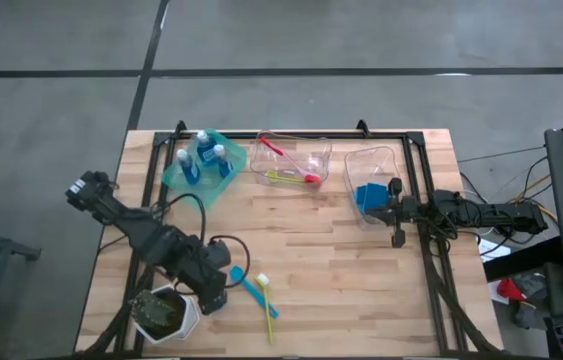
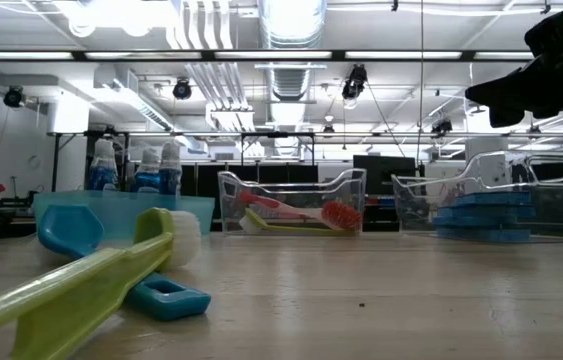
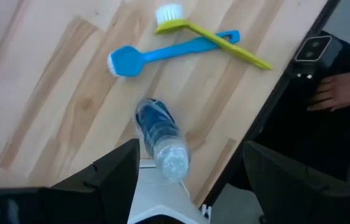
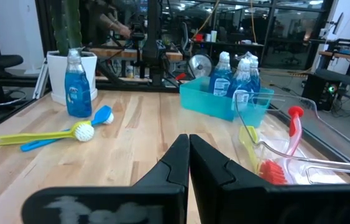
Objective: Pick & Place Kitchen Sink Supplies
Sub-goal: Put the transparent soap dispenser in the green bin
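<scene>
Blue-liquid clear bottle stands on the desk beside the white plant pot, between the left tool's spread fingers: descend centred, then clamp; right tool idles closed.

Wooden table with teal bin, two clear bins, plant pot, bottle, crossed brushes

You see a table of pale wood planks, grain visible, matt finish. At its 12 o'clock edge, the bins are clear glossy plastic, the teal bin translucent. The brushes look smooth plastic; the bottle is clear and glossy.
</scene>
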You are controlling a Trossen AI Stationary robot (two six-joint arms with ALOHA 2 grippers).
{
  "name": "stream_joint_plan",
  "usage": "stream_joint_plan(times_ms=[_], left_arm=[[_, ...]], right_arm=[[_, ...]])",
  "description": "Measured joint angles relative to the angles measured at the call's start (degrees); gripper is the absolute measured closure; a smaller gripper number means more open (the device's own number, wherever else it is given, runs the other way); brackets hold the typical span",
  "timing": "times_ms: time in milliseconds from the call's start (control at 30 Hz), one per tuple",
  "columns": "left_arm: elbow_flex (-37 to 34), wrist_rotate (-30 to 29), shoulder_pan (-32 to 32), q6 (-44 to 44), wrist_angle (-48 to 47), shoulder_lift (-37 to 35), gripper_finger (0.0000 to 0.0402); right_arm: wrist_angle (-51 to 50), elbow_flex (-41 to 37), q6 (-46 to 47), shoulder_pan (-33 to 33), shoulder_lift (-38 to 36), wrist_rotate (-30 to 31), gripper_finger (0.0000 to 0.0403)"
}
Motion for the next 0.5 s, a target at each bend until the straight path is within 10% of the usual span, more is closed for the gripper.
stream_joint_plan(times_ms=[500], left_arm=[[-0.2, 2.3, -0.9, -2.6, -0.9, 6.2, 0.0124]], right_arm=[[0.0, 0.0, 0.0, 0.0, 0.0, 0.0, 0.0394]])
